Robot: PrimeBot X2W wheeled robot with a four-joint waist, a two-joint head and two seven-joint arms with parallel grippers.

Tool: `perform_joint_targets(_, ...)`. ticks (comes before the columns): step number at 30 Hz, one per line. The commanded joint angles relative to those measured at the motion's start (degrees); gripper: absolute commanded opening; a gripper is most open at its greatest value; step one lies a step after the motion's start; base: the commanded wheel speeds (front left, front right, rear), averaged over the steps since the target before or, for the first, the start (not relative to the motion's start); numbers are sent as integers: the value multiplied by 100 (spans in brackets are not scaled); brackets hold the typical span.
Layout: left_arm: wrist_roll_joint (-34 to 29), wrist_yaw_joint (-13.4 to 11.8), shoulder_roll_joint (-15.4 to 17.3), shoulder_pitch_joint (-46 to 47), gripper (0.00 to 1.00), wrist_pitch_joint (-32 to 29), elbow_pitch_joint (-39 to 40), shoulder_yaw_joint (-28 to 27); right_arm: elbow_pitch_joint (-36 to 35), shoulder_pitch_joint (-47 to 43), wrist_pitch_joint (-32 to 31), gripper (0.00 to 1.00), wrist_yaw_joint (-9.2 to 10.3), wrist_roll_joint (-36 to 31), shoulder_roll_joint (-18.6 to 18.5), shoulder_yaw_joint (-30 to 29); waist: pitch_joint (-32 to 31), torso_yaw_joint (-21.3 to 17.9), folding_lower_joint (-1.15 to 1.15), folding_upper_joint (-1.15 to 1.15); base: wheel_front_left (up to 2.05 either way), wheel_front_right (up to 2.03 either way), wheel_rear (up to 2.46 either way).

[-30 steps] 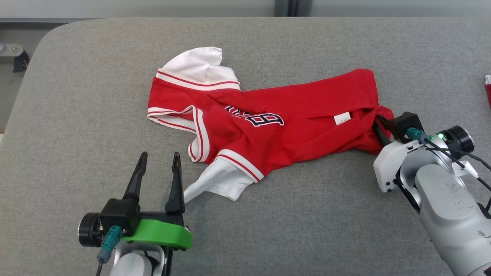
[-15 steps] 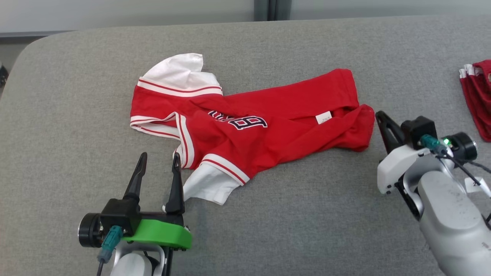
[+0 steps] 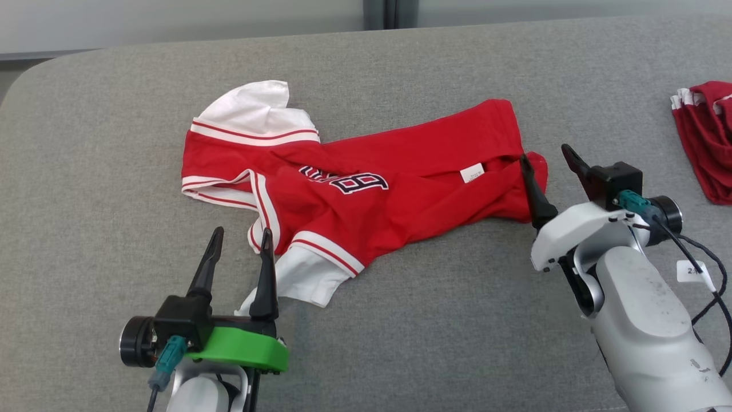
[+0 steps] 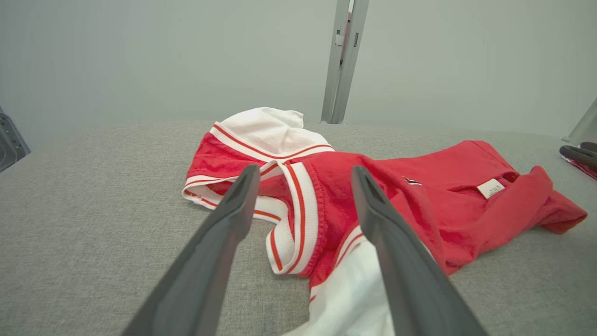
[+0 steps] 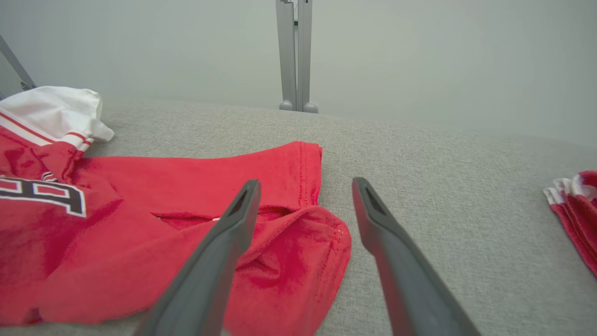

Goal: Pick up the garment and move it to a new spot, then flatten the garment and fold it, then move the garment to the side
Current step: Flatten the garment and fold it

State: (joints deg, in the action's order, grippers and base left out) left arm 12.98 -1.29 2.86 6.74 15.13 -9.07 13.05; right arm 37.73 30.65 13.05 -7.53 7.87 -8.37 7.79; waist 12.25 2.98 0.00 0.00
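Observation:
The garment (image 3: 366,194) is a red jersey with white sleeves, striped trim and dark lettering, lying crumpled across the grey table (image 3: 457,320). My left gripper (image 3: 241,232) stands open at the garment's near left. Its right finger is beside the white sleeve (image 3: 303,277), and nothing sits between the fingers. In the left wrist view the left gripper (image 4: 305,169) points at the striped armhole of the garment (image 4: 419,196). My right gripper (image 3: 544,153) is open at the garment's right end, one finger over the red hem. The right wrist view shows the right gripper (image 5: 305,182) above the bunched corner of the garment (image 5: 140,224).
A second pile of red cloth with white trim (image 3: 706,131) lies at the table's far right, and appears in the right wrist view as red cloth (image 5: 573,205). A grey post (image 5: 294,51) rises behind the table's far edge. Bare grey table surface lies in front of the garment.
My right gripper, shut on the garment's right end a second ago, let go, drew back and opened, and now reaches back over that end. The head camera has shifted. The left gripper barely moved.

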Motion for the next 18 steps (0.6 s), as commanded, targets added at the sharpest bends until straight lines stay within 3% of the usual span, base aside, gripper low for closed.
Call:
perform_joint_targets(1,-6,-16,9,118,100,0,8,5,81,127,-104,100,9,-23,53,-30,40,68,0,0,0,0,0)
perform_joint_targets(11,92,-84,9,141,100,0,36,64,930,596,-999,100,9,-76,324,-344,140,293,0,0,0,0,0)
perform_joint_targets(12,92,-82,9,140,100,0,38,65,968,610,-1029,96,9,-102,342,-379,142,297,0,0,0,0,0)
perform_joint_targets(13,94,-92,9,140,100,0,40,62,1008,620,-1059,65,9,-98,357,-429,143,295,0,0,0,0,0)
perform_joint_targets(14,92,-102,9,141,100,0,43,52,1051,622,-1099,41,9,-122,368,-487,143,287,0,0,0,0,0)
perform_joint_targets(16,85,-110,9,149,100,0,48,35,1077,639,-1091,19,9,-165,420,-545,142,259,0,0,0,0,0)
perform_joint_targets(17,75,-107,9,151,100,0,48,29,1090,641,-1084,0,9,-178,442,-557,139,239,0,0,0,0,0)
perform_joint_targets(18,63,-97,9,149,100,0,45,26,1097,645,-1065,0,9,-187,461,-579,133,215,0,0,0,0,0)
